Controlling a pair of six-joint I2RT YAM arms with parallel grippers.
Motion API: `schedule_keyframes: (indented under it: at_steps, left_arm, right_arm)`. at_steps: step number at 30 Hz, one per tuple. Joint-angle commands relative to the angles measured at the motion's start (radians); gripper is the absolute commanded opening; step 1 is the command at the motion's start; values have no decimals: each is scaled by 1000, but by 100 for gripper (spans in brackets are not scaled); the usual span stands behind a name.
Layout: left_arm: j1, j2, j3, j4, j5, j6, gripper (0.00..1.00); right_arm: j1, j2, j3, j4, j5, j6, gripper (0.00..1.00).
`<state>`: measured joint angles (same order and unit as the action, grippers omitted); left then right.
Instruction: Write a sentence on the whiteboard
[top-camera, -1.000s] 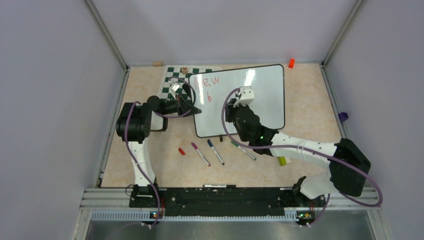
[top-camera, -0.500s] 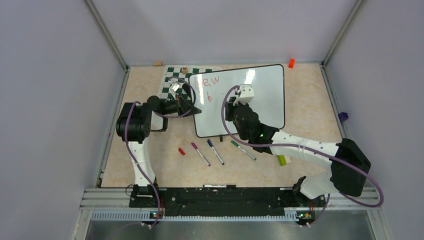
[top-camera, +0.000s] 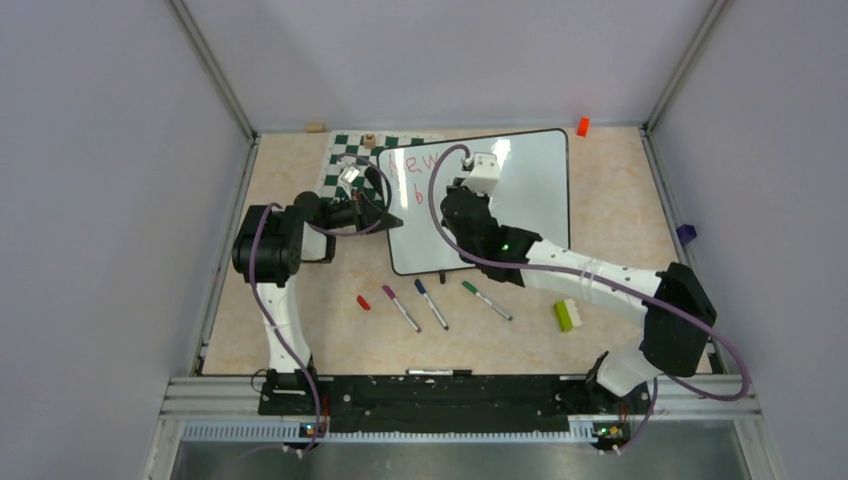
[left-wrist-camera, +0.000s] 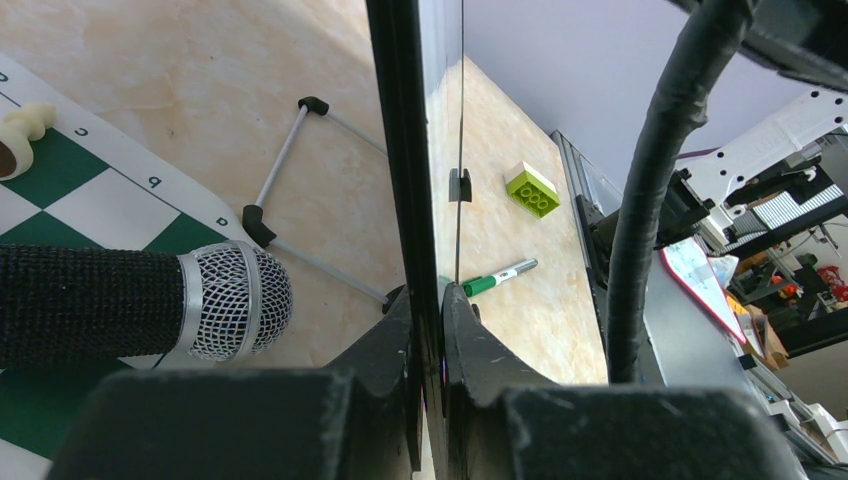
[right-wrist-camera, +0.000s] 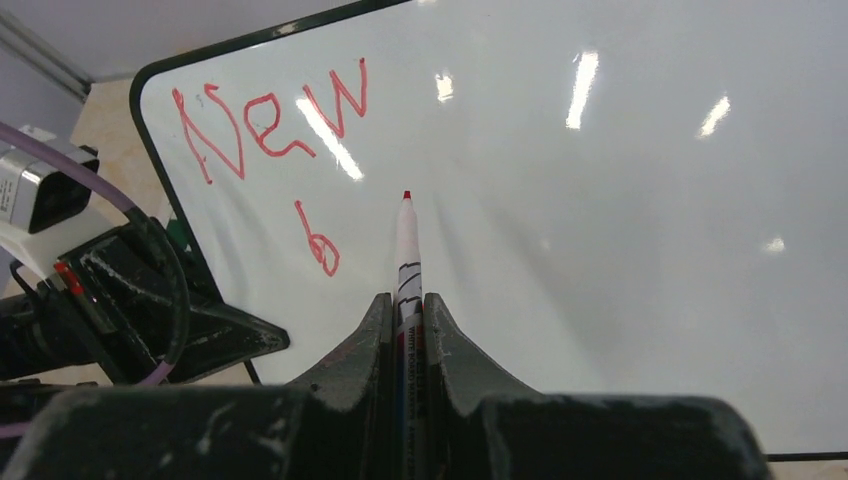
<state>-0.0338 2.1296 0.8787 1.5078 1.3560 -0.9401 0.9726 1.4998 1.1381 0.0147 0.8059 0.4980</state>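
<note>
The whiteboard (top-camera: 530, 190) stands tilted on its feet at the table's far middle. My left gripper (top-camera: 385, 218) is shut on its black left edge (left-wrist-camera: 405, 150), one finger on each face (left-wrist-camera: 427, 295). The sentence in red reads "New" (right-wrist-camera: 270, 125) with a single "b" (right-wrist-camera: 318, 240) under it, also visible from above (top-camera: 418, 162). My right gripper (top-camera: 452, 198) is shut on a red marker (right-wrist-camera: 406, 250), jaws (right-wrist-camera: 405, 305) tight on the barrel. The marker's tip points at the board just right of and above the "b". I cannot tell if it touches.
A green-and-white chess mat (top-camera: 345, 160) lies behind the board's left end. Purple (top-camera: 401, 307), blue (top-camera: 432, 303) and green (top-camera: 487, 300) markers and a red cap (top-camera: 363, 302) lie in front. A lime brick (top-camera: 565, 315) sits right. A microphone (left-wrist-camera: 150, 305) lies beside my left fingers.
My right arm has moved a little up the board, carrying the marker. The writing and my left gripper are unchanged.
</note>
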Motion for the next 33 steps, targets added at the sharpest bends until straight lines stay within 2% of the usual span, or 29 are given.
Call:
schedule_keyframes:
  at_steps: [1, 4, 5, 7, 10, 12, 17, 21, 27, 33]
  left_arm:
    - [-3, 2, 2, 112, -7, 152, 0]
    - [-3, 2, 1, 112, -5, 153, 0]
    - [-3, 1, 0, 111, -5, 152, 0]
    - [-3, 2, 0, 112, -5, 152, 0]
    - [-3, 3, 1, 112, -6, 152, 0]
    - [-4, 4, 0, 112, -5, 153, 0]
    - [-5, 5, 5, 112, -4, 149, 0]
    - [-5, 5, 3, 112, -3, 150, 0]
    - [-6, 3, 4, 112, -2, 152, 0]
    - [-6, 3, 3, 112, 1, 153, 0]
  right_arm:
    - [8, -13, 104, -136, 64, 74, 0]
    - [8, -80, 25, 19, -23, -60, 0]
    - [8, -91, 13, 33, -17, -51, 0]
    - [6, -98, 2, 29, 16, -15, 0]
    - [3, -75, 32, -10, 10, -44, 0]
    - [3, -55, 51, -38, -49, -73, 0]
    - [4, -45, 20, 25, -135, -111, 0]
    - [-5, -21, 31, 5, -145, -101, 0]
    - [-75, 17, 64, -3, -362, -52, 0]
    - [-84, 38, 73, -9, -394, -53, 0]
